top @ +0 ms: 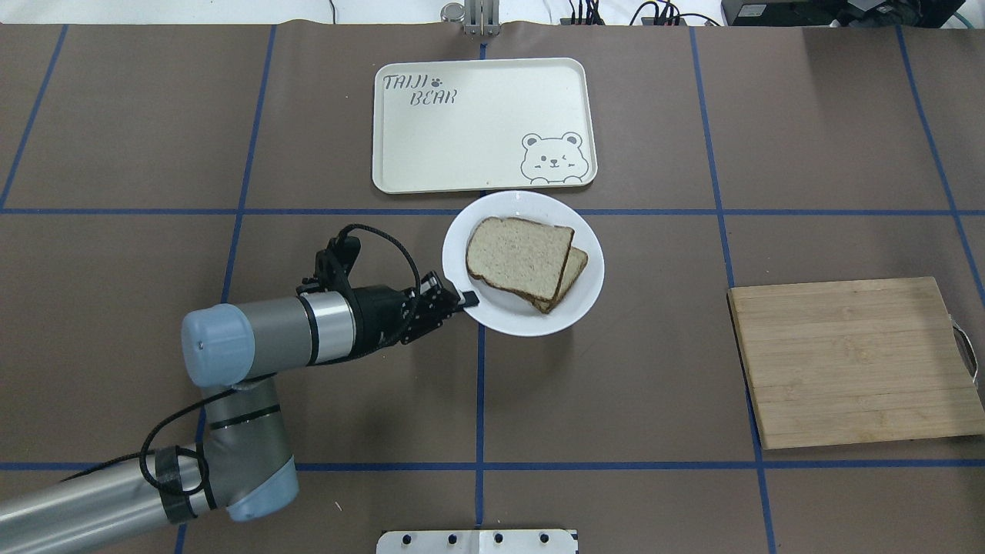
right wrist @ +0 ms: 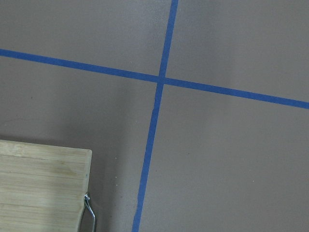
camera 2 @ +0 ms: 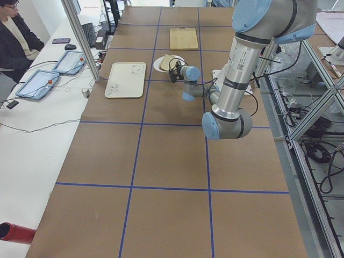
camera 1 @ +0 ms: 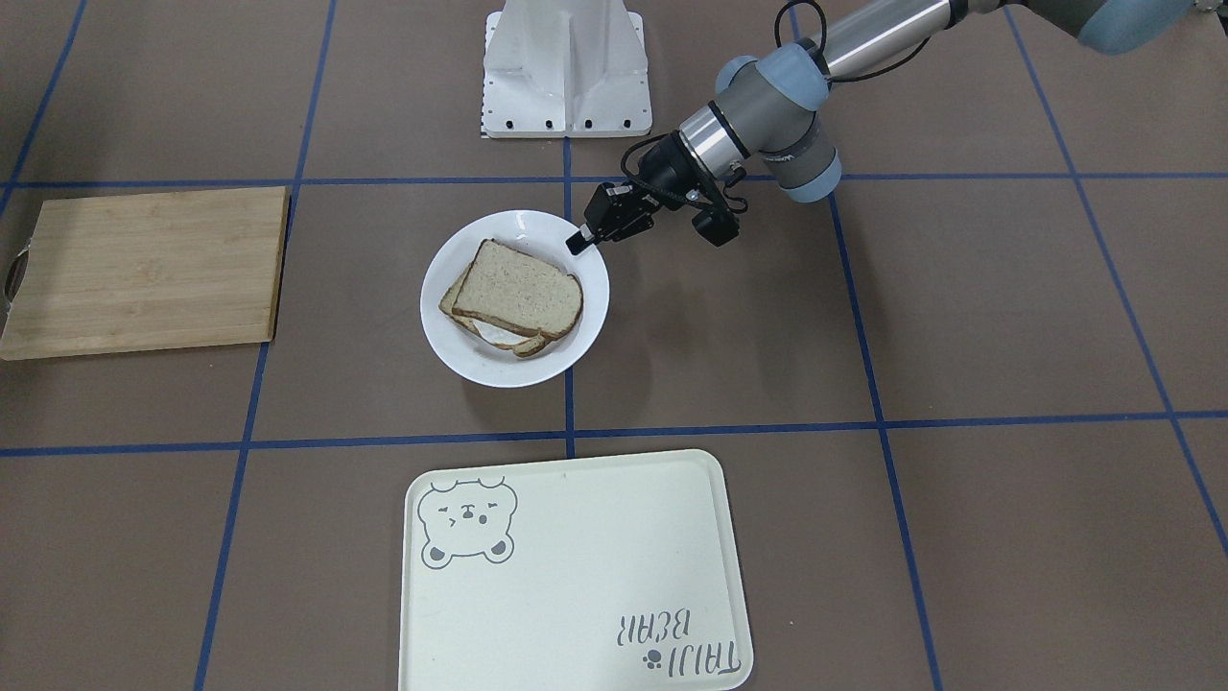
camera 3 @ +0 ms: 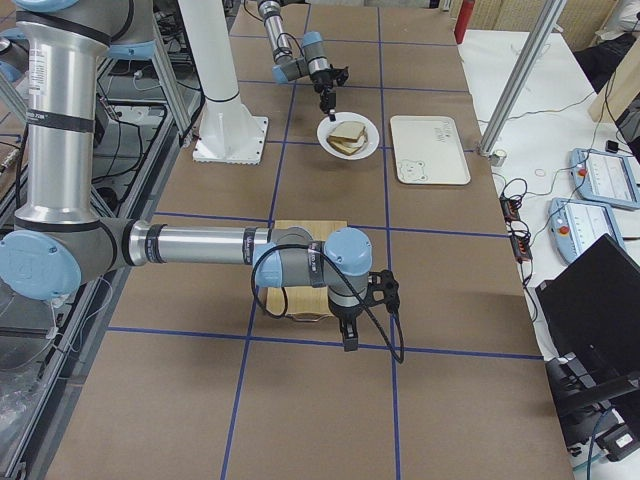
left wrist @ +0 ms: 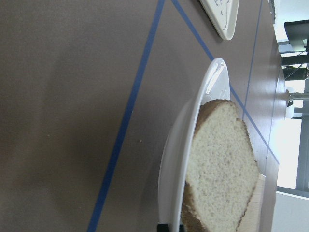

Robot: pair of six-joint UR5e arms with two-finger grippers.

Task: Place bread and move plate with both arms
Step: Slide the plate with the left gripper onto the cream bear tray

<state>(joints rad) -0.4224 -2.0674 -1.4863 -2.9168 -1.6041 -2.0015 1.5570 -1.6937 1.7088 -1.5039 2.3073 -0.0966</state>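
Our left gripper sits at the plate rim nearest it; it is clamped on the rim. The bread lies on the plate just beyond. The right gripper, unreadable as to open or shut, is well apart.

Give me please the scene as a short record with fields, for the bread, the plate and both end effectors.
bread: on the plate, lying over a second slice
plate: near the tray, not on it
left end effector: at the plate's rim; gripping it
right end effector: near the cutting board; open or shut unclear
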